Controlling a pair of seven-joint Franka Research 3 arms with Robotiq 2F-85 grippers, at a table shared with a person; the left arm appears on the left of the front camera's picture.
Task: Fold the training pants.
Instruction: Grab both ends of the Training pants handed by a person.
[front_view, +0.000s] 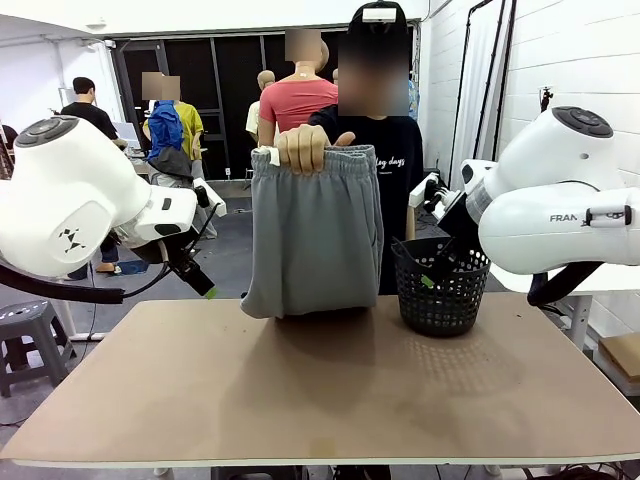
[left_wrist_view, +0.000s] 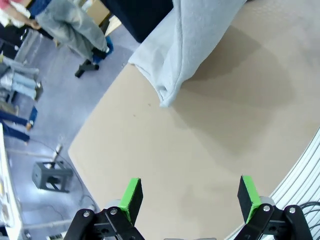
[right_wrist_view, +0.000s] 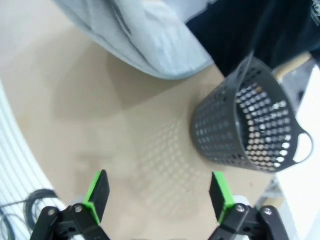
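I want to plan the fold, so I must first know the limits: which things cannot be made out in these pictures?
- Front view: how the legs of the training pants lie; the front layer covers them.
- Left wrist view: the pants' upper part, cut off by the top edge.
- Front view: whether the black basket holds anything; its inside is dark behind the mesh.
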